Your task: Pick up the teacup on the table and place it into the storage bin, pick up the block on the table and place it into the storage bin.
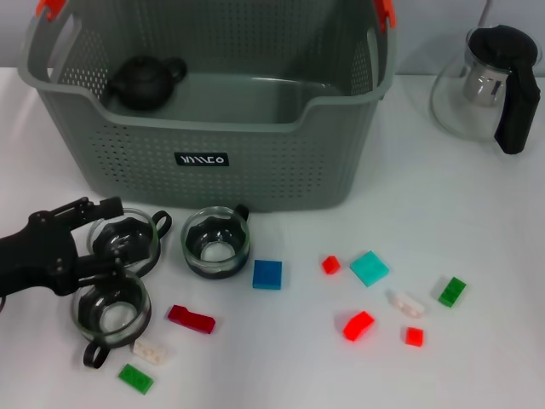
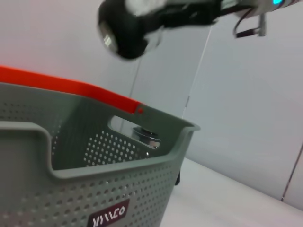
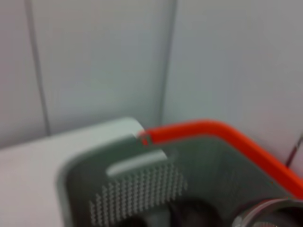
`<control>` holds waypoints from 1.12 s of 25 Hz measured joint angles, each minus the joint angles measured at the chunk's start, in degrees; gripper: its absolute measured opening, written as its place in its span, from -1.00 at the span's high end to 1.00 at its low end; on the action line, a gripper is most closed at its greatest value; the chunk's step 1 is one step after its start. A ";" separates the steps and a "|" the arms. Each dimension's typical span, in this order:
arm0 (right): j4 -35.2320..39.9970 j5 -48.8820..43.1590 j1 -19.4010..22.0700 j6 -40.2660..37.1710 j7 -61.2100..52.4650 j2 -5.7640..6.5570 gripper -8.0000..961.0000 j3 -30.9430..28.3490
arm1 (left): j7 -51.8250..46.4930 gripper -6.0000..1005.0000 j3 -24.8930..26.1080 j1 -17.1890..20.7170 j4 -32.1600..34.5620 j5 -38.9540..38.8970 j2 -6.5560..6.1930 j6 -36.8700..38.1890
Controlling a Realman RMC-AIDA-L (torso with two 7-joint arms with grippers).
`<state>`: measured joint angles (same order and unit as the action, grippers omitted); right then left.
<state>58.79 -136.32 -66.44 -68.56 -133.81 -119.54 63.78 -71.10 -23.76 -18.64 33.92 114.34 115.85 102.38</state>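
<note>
Three glass teacups are sitting on the white tabletop (image 1: pixel 477 358) in front of the storage bin (image 1: pixel 213 162). One teacup (image 1: pixel 125 239) is standing below the left claw (image 1: pixel 104 239), which is open well above it. A second teacup (image 1: pixel 109 311) is standing just in front of that claw, and a third teacup (image 1: pixel 217 243) is resting just beside them, nearer the bin's logo label (image 1: pixel 202 159). A blue block (image 1: pixel 267 274) is lying right of the third cup, with red, green, white and teal blocks scattered around. A black teapot (image 1: pixel 143 81) is sitting inside the bin. A glass pitcher (image 1: pixel 490 85) is standing off to the bin's right. The right claw is showing at the top of the left wrist view.
</note>
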 joint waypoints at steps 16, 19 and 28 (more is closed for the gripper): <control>-35.82 -5.87 -12.81 26.63 -2.01 -1.16 0.87 2.94 | 0.00 -0.76 2.67 0.57 0.00 0.01 1.14 -0.17; -38.36 -3.99 -12.62 28.55 -0.53 -1.25 0.87 3.10 | 0.00 -0.76 2.67 0.63 0.00 0.01 1.14 -0.17; -43.00 -1.63 -11.67 32.33 0.77 -1.39 0.87 4.59 | 0.00 -0.76 2.67 0.39 -0.09 0.01 1.33 -0.17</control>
<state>15.79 -137.95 -78.11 -36.23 -133.04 -120.93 68.38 -71.10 -21.09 -18.25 33.83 114.34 117.18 102.21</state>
